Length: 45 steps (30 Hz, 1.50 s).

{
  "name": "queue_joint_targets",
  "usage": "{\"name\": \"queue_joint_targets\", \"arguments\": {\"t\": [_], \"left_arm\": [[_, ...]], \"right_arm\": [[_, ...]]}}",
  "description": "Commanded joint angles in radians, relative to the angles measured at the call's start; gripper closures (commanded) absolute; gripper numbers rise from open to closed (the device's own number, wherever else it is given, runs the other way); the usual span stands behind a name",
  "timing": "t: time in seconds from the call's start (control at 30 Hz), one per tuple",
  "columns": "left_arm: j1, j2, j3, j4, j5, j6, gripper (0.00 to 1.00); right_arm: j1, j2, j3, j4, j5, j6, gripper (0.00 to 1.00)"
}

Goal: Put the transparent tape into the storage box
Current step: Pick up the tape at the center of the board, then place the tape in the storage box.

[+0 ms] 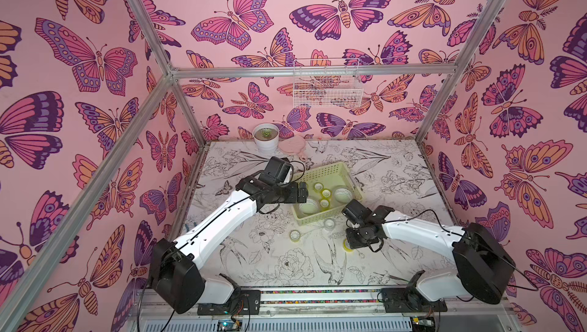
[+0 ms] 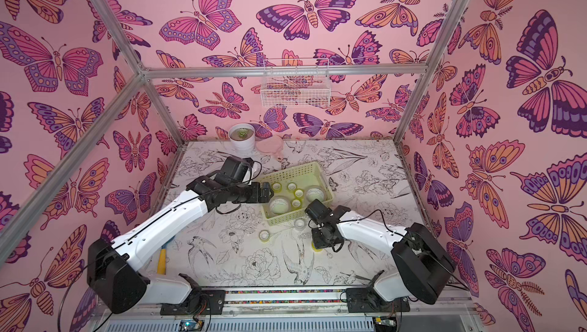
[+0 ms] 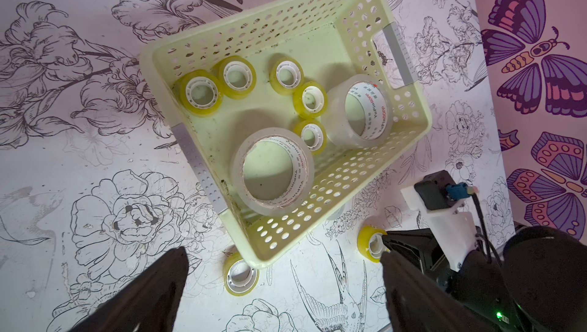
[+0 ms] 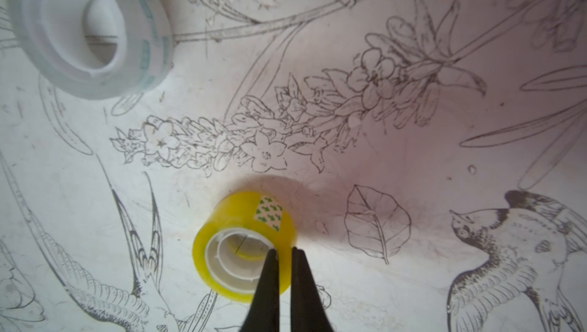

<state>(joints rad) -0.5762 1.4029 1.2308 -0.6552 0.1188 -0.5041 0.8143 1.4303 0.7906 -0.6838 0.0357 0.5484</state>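
The storage box (image 3: 286, 16) is a pale yellow-green perforated basket mid-table, seen in both top views (image 1: 320, 168). It holds several small yellow tape rolls and two wide whitish rolls (image 3: 273, 174) (image 3: 362, 111). My right gripper (image 4: 285, 251) is shut on the wall of a small yellow roll (image 4: 241, 219), one finger in its core and one outside, on the table in front of the box (image 1: 346, 244). Another yellow roll (image 3: 241, 274) (image 1: 295, 235) and a clear whitish roll (image 4: 85, 28) (image 1: 329, 224) lie loose nearby. My left gripper (image 3: 282, 270) hangs open above the box's left side.
A white pot with a succulent (image 1: 266, 136) and a pink flat object (image 1: 292, 146) stand at the table's back edge. A white wire basket (image 1: 327, 87) hangs on the back wall. A yellow-handled tool (image 2: 162, 260) lies by the table's left edge.
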Motion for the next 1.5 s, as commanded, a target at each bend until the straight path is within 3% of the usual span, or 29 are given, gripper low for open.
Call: {"name": "queue_joint_targets", "arguments": {"t": [0.0, 0.27, 0.47, 0.87, 1.47], "left_arm": [[0.004, 0.02, 0.029, -0.001, -0.014, 0.019, 0.0], [0.004, 0.035, 0.046, 0.001, -0.02, 0.032, 0.0], [0.004, 0.032, 0.053, 0.001, -0.031, 0.035, 0.0], [0.007, -0.019, 0.025, 0.001, -0.057, 0.024, 0.0], [0.033, -0.083, -0.014, -0.002, -0.096, 0.021, 0.0]], "right_arm": [[0.006, -0.054, 0.073, -0.094, 0.084, -0.025, 1.0], [-0.057, -0.107, 0.253, -0.224, 0.135, -0.093, 1.0], [-0.137, -0.035, 0.431, -0.227, 0.119, -0.171, 1.0], [-0.243, 0.385, 0.851, -0.217, 0.079, -0.312, 1.0], [-0.269, 0.805, 1.177, -0.191, 0.08, -0.307, 0.98]]}}
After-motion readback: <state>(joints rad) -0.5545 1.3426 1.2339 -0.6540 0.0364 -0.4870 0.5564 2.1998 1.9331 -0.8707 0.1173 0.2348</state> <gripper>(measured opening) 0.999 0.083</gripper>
